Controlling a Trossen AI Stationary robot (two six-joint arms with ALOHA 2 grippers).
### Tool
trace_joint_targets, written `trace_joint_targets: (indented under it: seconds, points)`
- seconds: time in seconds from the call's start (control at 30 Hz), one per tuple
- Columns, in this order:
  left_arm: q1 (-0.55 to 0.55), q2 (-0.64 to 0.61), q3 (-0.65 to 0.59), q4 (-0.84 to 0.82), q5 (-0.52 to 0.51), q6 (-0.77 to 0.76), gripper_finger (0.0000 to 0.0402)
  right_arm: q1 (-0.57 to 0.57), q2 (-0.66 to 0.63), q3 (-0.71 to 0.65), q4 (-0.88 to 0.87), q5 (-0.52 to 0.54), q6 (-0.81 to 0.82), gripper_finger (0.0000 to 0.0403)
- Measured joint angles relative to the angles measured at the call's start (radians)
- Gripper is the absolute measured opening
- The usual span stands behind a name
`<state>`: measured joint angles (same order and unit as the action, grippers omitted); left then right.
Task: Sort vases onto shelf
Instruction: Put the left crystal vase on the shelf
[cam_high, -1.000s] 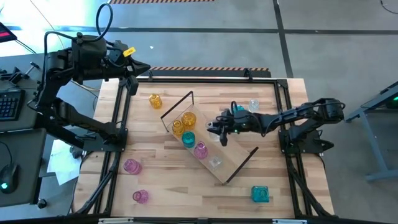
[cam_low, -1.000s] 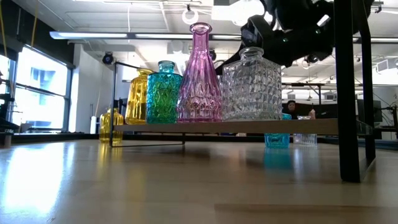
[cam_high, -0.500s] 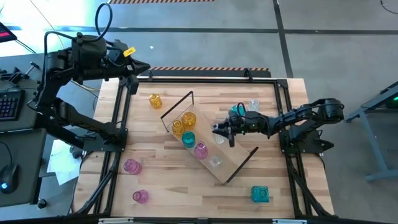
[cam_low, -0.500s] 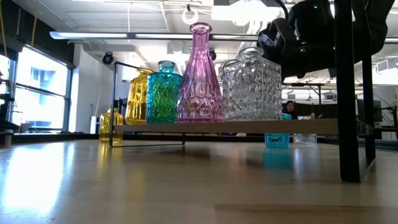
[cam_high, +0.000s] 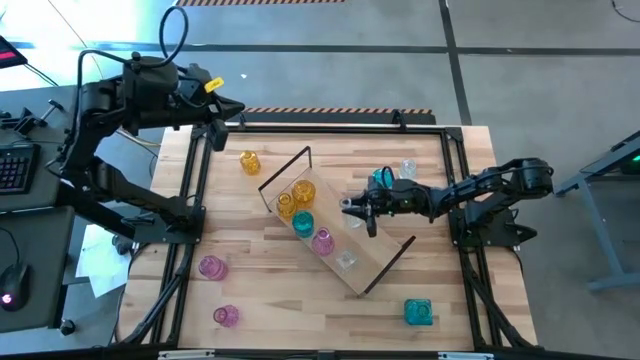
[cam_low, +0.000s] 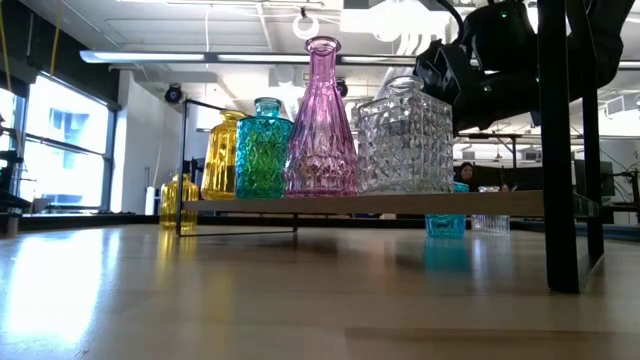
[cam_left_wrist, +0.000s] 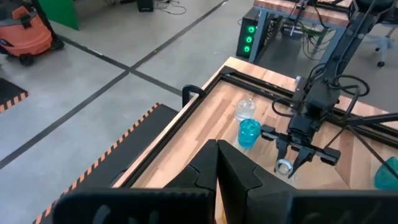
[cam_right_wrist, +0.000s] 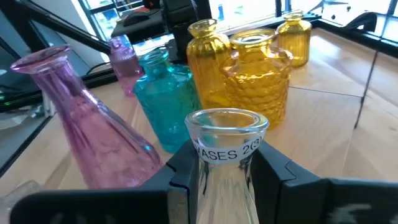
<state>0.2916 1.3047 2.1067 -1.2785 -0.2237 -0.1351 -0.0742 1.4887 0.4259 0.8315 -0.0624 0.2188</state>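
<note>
Nearest the right wrist camera, the right gripper (cam_right_wrist: 225, 163) pinches a clear vase (cam_right_wrist: 226, 144) by its neck, one finger on each side just under the rim. The glass looks rigid, smooth and breakable, so a hold at the narrow neck seems sound, though it may slip or swing if jolted; a gentle set-down looks wise.

In the high view this gripper hangs over the shelf (cam_high: 375, 265), which lies slantwise near the table's centre. Beyond the held vase stand a pink bottle vase (cam_right_wrist: 87, 124), a teal vase (cam_right_wrist: 165, 99) and two amber vases (cam_right_wrist: 258, 81), close together on the board. Any new piece needs placing clear of them.

Loose vases remain on the table: a teal square vase (cam_high: 418, 312) at about 5 o'clock, two pink ones at 7 to 8 o'clock, one amber at 11 o'clock.

Farthest, the left gripper (cam_high: 214, 133) waits at 10 o'clock, fingers pressed together and empty.
</note>
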Motion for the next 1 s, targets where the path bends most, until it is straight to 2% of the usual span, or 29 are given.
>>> trace_joint_targets:
  seconds: [0.4,0.57,0.8,0.87,1.0]
  points:
    - [0.000,0.052,0.000,0.001,0.000,0.024,0.0000,0.000,0.000,0.001,-0.013,0.030,-0.013,0.0075]
    - [0.000,0.058,0.000,0.002,0.000,0.029,0.0000,0.000,0.000,0.001,-0.017,0.036,0.008,0.0093]
    - [0.000,0.057,0.000,0.006,0.001,0.024,0.0000,0.006,0.000,0.001,-0.018,0.038,0.017,0.0084]
    - [0.000,0.057,0.000,0.005,0.052,-0.012,0.0000,0.007,0.000,0.001,-0.018,0.039,0.017,0.0083]
    - [-0.012,0.098,0.002,-0.003,0.266,-0.084,0.0000,0.006,0.000,0.001,-0.018,0.039,0.020,0.0082]
